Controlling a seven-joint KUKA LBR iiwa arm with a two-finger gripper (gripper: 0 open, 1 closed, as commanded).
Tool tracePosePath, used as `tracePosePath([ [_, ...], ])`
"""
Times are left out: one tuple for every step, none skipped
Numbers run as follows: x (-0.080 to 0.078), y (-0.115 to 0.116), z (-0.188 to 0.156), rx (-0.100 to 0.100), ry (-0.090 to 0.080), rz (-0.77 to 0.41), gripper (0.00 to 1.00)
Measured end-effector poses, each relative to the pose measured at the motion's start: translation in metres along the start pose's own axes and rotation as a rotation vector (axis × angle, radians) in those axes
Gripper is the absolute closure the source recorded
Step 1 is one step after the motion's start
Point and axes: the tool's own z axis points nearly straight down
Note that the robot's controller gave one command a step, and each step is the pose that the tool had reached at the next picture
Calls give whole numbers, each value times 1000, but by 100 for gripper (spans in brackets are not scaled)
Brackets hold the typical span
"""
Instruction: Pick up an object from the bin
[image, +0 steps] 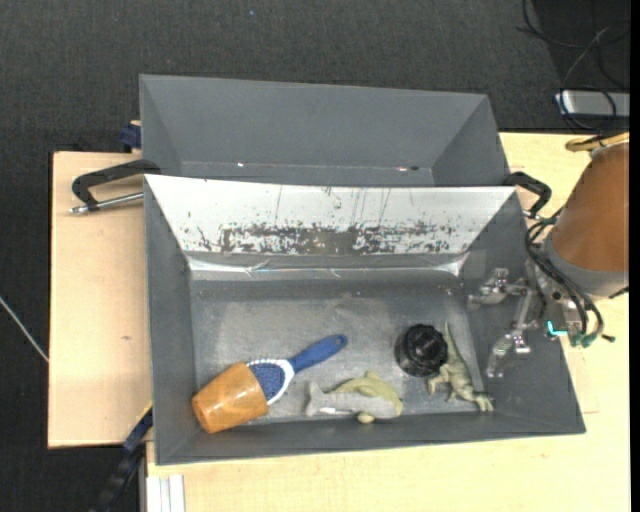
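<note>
My gripper (497, 322) hangs over the bin's right slope, open, with nothing between its metal fingers (489, 291). A black round knob-like thing (420, 348) lies on the bin floor just left of it. An olive toy lizard (460, 380) stretches along the foot of the right wall, below and left of the lower finger. A pale yellow-green toy figure (362, 394) lies near the front wall, farther left.
A brush with a blue handle and white bristles (296, 364) lies at the front left, its head against an orange cup (232, 398) tipped on its side. The bin's back wall is scuffed. The arm with its orange cover comes in from the right.
</note>
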Motion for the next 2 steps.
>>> tracePosePath([
  [8, 41, 91, 0, -9, 189, 0],
  [7, 40, 89, 1, -13, 188, 100],
])
